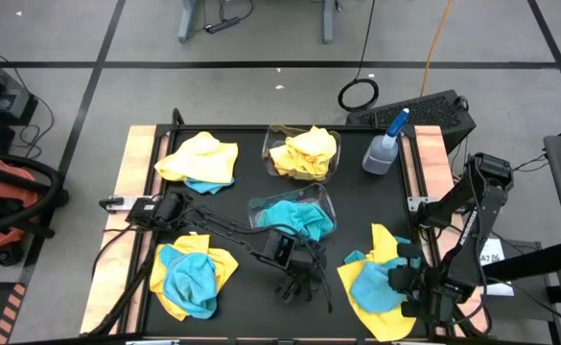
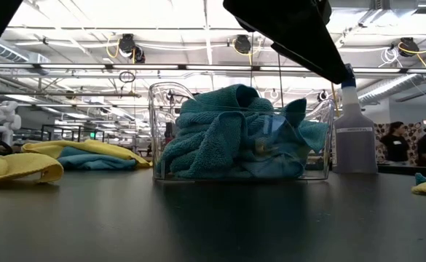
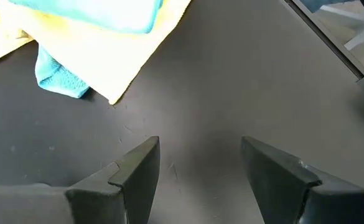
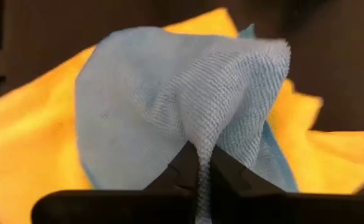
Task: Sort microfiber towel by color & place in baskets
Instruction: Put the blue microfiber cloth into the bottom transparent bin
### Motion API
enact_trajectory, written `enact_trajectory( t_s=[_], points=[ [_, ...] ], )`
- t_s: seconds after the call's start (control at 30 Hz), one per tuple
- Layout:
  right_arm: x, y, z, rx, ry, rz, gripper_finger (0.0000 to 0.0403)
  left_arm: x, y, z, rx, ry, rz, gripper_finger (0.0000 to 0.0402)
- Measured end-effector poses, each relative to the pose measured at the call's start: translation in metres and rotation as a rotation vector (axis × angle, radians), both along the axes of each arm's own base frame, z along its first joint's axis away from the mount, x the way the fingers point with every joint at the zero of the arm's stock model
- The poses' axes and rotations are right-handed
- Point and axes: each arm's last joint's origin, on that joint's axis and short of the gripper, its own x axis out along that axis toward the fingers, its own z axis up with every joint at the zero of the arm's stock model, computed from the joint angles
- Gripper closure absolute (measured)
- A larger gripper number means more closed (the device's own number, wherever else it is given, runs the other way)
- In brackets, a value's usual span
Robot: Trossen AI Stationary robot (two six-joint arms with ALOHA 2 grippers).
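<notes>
My right gripper pinches a blue towel at lower right — atop yellow ones; my left gripper (lower centre) gapes, holding nothing.

At the table's centre stands one basket with a towel in it. Just behind it, toward 12 o'clock, a second basket holds another towel. A spray bottle stands at 2 o'clock. A pile of towels lies at 10 o'clock, another at 8 o'clock, and a third at 4 o'clock. The left gripper sits at 6 o'clock; the right gripper is on the 4 o'clock pile.
</notes>
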Motion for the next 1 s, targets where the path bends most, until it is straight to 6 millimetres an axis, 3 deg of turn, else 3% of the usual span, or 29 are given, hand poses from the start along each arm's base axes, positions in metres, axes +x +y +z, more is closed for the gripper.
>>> enact_trajectory(
  t_s=[0.3, 0.43, 0.7, 1.0],
  points=[
    [0.006, 0.003, 0.075, -0.097, -0.135, 0.039, 0.0400, 0.000, 0.000, 0.000, 0.000, 0.000, 0.000, 0.0171],
    [0.006, 0.000, 0.099, -0.156, -0.208, 0.062, 0.0401, -0.002, -0.002, -0.001, 0.020, 0.005, 0.006, 0.0171],
    [0.011, -0.009, 0.119, -0.301, -0.340, 0.087, 0.0402, -0.015, -0.008, 0.008, 0.139, 0.026, 0.040, 0.0171],
    [0.034, -0.019, 0.123, -0.455, -0.433, 0.087, 0.0403, -0.052, -0.011, 0.053, 0.310, 0.007, 0.199, 0.0171]
  ],
)
